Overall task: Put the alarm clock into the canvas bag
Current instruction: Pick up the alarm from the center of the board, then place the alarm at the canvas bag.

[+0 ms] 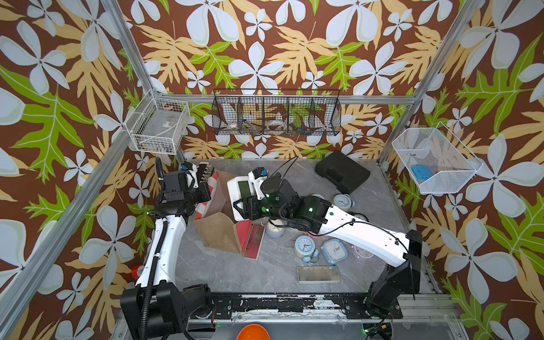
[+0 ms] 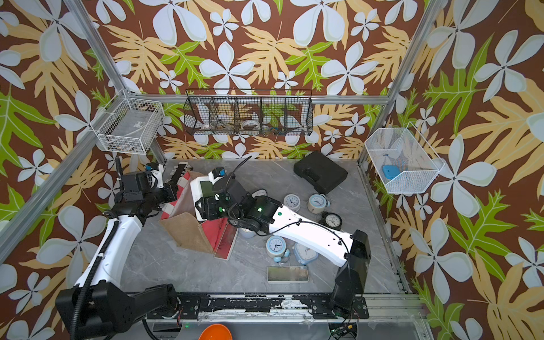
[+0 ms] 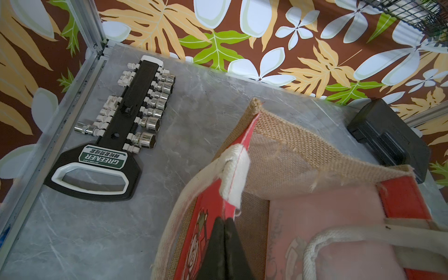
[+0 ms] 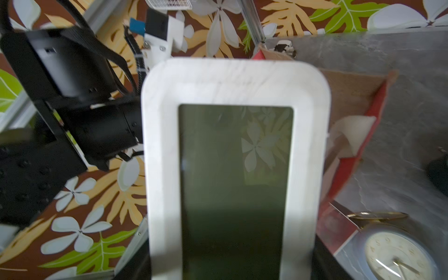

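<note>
While the left gripper (image 3: 225, 232) pinches the red rim panel of the canvas bag (image 1: 217, 232), jaws together on the cloth, the bag's mouth gapes open on the grey table (image 1: 265, 273). Pale lining and a white rope handle (image 3: 315, 242) show inside.

Wall containers:
- white wire basket (image 1: 159, 126): a clear box with a cable.
- black wire basket (image 1: 276, 112), divided into compartments: some round rolls, too small to name.
- white mesh basket (image 1: 432, 162): one blue object (image 1: 421, 172).

Alarm clock (image 1: 243, 188): white, rectangular, with rounded corners and a dark green screen facing up. It is off the table, over the right side of the bag's mouth. Whether it touches the rim I cannot tell.

Right gripper (image 1: 244, 206): clamped on the clock's near end, a jaw on either long side. The clock juts out from it toward the back wall.

Several round clocks (image 1: 304, 245) lie on the table beneath and beside the right arm.
</note>
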`<state>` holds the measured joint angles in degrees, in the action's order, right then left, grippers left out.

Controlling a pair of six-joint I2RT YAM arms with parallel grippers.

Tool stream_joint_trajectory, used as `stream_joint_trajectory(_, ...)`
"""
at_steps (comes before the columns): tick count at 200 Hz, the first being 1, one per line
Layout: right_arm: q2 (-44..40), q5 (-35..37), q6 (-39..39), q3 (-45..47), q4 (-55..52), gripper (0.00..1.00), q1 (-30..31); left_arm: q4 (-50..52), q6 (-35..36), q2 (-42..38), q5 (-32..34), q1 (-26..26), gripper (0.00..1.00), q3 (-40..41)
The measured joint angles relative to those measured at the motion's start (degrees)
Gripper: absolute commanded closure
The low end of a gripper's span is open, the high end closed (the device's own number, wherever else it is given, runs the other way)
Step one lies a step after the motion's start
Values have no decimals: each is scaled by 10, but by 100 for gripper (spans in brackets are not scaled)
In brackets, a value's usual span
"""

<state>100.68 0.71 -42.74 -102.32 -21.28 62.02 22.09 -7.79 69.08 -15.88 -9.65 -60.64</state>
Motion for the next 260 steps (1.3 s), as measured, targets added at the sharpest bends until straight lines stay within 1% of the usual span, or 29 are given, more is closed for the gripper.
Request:
stream_joint_trajectory(15,32,10,-27,-39,20,61,1,-2,-8,-1,-5,0,100,0)
stream_joint_trajectory(26,59,14,-45,-70,29,66,0,-3,-10,-1,-9,0,100,0)
stream_joint_trajectory(32,75,18,-57,-89,31,67,-2,-4,-10,-2,-10,0,100,1)
stream_joint_trajectory(51,129,32,-94,-150,28,66,-5,-14,-15,-12,-12,0,100,13)
stream_joint_trajectory(68,165,54,-127,-178,23,67,-7,-22,-24,-21,-16,0,100,23)
stream_joint_trajectory(94,213,72,-169,-205,16,68,-11,-28,-24,-24,-19,0,100,26)
stream_joint_trajectory(136,287,72,-229,-245,7,70,-21,-33,-30,-35,-30,0,100,33)
stream_joint_trajectory(187,354,65,-263,-281,-2,71,-25,-39,-30,-41,-38,0,100,38)
stream_joint_trajectory(229,400,58,-290,-298,-11,68,-35,-43,-30,-44,-41,0,100,44)
stream_joint_trajectory(260,429,51,-293,-311,-11,65,-39,-43,-30,-44,-47,0,100,44)
